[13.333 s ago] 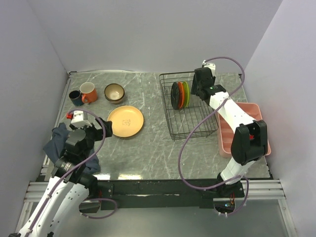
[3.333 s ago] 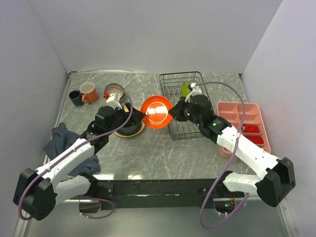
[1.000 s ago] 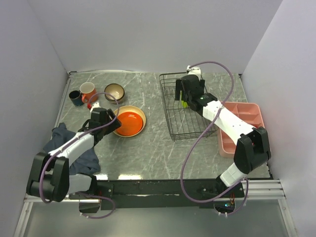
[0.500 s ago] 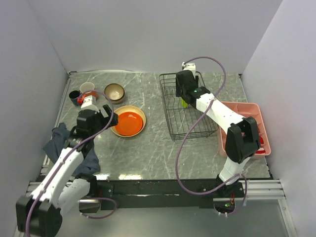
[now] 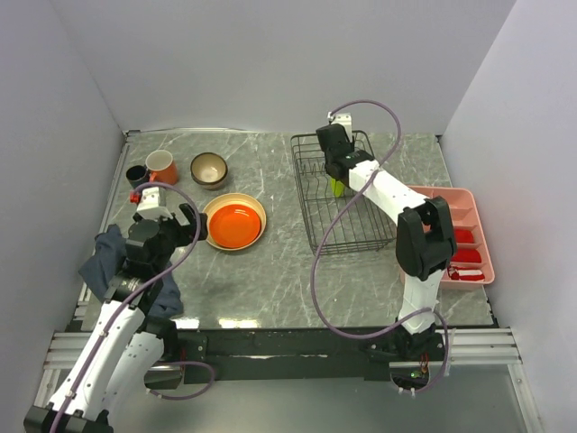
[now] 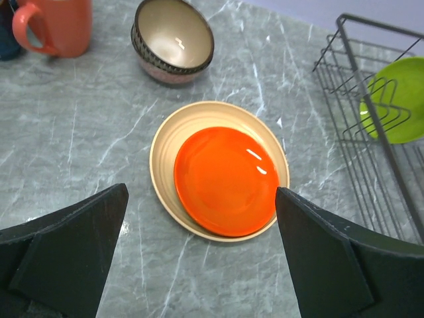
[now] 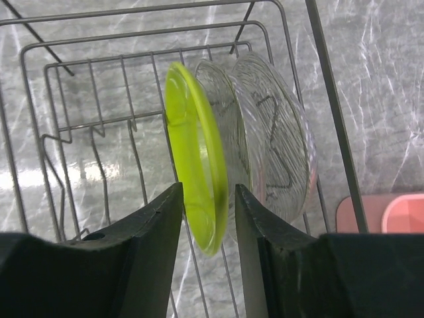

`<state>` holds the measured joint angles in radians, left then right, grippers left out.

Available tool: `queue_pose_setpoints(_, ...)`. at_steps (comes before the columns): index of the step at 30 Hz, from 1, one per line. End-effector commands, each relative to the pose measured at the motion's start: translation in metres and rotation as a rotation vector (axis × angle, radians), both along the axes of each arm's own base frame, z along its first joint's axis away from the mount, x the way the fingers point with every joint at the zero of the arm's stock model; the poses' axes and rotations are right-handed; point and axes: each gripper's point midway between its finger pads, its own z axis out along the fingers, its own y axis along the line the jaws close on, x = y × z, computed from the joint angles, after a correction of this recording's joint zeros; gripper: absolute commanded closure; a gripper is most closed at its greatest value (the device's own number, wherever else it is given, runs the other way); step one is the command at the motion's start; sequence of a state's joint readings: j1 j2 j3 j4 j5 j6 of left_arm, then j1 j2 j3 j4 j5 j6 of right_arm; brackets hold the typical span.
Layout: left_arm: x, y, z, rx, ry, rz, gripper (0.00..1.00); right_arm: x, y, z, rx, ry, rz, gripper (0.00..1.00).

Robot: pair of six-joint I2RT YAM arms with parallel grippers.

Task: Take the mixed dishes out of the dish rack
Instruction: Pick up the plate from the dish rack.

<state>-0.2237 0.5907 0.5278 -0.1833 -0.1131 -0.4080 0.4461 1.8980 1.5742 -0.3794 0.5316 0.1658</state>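
The lime-green round plate (image 7: 192, 132) stands on edge at the far end of the black wire dish rack (image 5: 352, 221), its faces toward the rack's left and right sides. The right claw (image 7: 209, 192) straddles its rim, but is still closing and not yet gripping. Only the right wrist view shows the clear glass plates (image 7: 278, 146) just behind. Left of the rack, the left claw (image 6: 200, 191) gapes wide.

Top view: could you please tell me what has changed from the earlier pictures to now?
The orange plate left the rack and now lies on the tan plate; the left fingers have let go, open, and drawn back. The right fingers came down astride the green plate. Mug, bowl and tray stayed put.
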Motion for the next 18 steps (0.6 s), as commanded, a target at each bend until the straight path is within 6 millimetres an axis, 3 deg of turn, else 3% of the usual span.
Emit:
queue_pose_setpoints(1,0.009,0.0,0.005,0.01,-0.02,0.002,0.01,0.015,-0.007,0.01,-0.03,-0.039,-0.034,0.57)
queue_pose_setpoints(9,0.01,-0.002,0.004,0.008,-0.023,-0.004,0.01,0.021,-0.018,-0.005,-0.112,-0.027,-0.074,0.66)
queue_pose_setpoints(18,0.01,-0.002,0.004,0.007,-0.024,-0.007,0.0,0.016,-0.027,0.021,-0.197,-0.099,-0.108,0.91)
